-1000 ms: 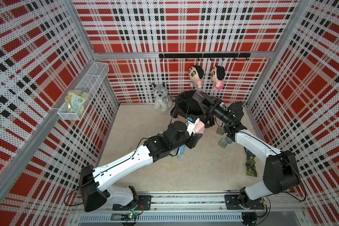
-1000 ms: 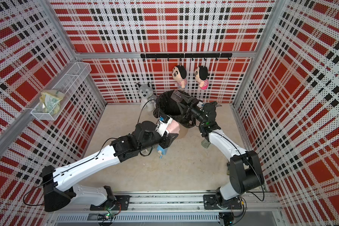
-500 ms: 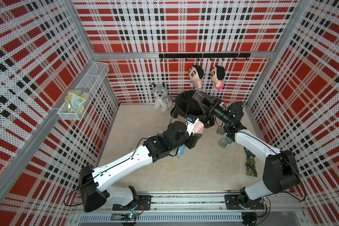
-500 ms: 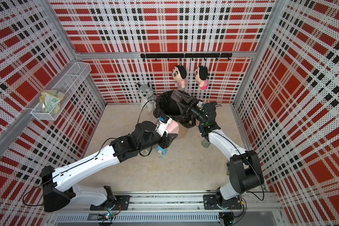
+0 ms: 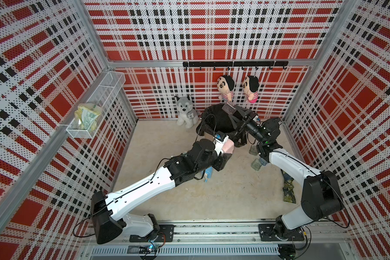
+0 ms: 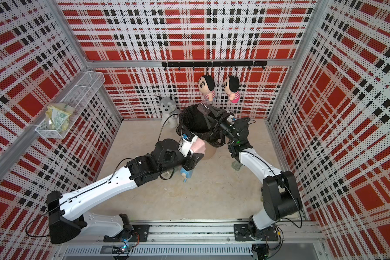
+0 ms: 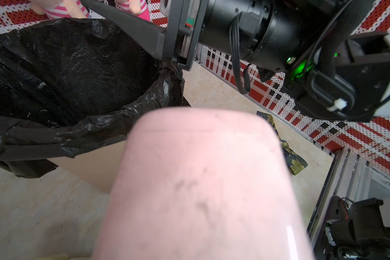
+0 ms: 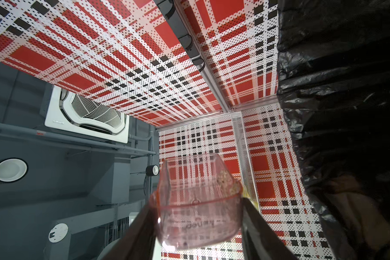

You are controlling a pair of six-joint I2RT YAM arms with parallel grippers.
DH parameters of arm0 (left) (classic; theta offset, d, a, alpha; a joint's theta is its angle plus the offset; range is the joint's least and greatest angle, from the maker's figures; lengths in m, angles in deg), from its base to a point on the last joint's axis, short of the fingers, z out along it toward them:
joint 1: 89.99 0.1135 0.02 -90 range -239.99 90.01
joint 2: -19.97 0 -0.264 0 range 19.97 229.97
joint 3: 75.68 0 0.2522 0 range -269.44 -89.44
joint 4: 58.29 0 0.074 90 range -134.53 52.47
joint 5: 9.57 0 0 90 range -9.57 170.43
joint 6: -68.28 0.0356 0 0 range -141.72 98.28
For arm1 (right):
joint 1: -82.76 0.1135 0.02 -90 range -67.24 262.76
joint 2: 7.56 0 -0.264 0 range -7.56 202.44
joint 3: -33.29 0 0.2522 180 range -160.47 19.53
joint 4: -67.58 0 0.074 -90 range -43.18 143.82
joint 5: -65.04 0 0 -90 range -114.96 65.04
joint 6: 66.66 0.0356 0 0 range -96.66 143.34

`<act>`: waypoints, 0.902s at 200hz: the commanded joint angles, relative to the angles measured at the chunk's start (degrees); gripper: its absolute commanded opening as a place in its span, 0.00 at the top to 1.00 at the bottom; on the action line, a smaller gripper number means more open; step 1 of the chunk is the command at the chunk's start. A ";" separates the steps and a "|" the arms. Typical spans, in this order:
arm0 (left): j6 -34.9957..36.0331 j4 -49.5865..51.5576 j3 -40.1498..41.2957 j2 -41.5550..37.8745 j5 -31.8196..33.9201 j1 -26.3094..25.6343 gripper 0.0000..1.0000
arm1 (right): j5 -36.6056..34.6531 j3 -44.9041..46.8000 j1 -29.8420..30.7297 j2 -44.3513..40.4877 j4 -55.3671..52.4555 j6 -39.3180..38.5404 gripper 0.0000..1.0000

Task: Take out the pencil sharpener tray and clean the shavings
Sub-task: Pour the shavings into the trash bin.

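Observation:
A clear pencil sharpener tray [image 8: 198, 202] is clamped between my right gripper's [image 8: 197, 210] dark fingers, with a few tan shavings [image 8: 233, 188] stuck to its inner wall. In both top views the tray [image 5: 229, 108] [image 6: 203, 108] hangs tilted over the black-lined bin [image 5: 216, 120] [image 6: 193, 122]. My left gripper [image 5: 225, 154] is shut on the pink pencil sharpener [image 5: 228, 145] [image 7: 200, 180], held just in front of the bin's [image 7: 65, 67] rim. The sharpener's body hides the left fingers in the wrist view.
A husky plush [image 5: 186, 110] sits left of the bin and two dolls [image 5: 226, 86] hang on the back wall. A blue object [image 5: 208, 175] lies under my left arm. Small clear containers [image 5: 256, 164] and a floral cloth [image 5: 288, 191] lie near the right arm. A wire basket [image 5: 95, 108] hangs on the left wall.

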 commanded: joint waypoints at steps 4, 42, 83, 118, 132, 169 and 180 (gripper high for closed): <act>-0.12 -0.70 -2.77 -0.89 0.19 0.29 0.55 | -3.95 -0.40 1.35 0.57 7.08 8.69 0.47; -0.50 -0.41 -3.01 -0.86 0.18 0.21 0.55 | -7.12 2.50 3.34 0.98 12.34 12.39 0.47; -0.74 0.49 -3.78 -0.97 0.59 -0.05 0.55 | -9.23 6.40 3.91 -2.04 13.46 12.80 0.47; -0.49 1.31 -5.44 -0.18 0.83 -0.15 0.55 | -9.55 5.50 3.99 -1.84 13.01 12.81 0.47; -0.41 1.54 -5.76 -0.06 1.06 -0.48 0.55 | -9.74 4.99 4.33 -1.41 13.53 12.91 0.47; -0.42 1.92 -5.75 -0.10 1.47 -0.63 0.55 | -9.65 4.95 4.37 -1.20 14.13 12.64 0.48; -0.47 1.98 -5.58 -0.22 1.62 -0.68 0.55 | -9.31 4.87 4.37 -2.05 11.81 11.71 0.47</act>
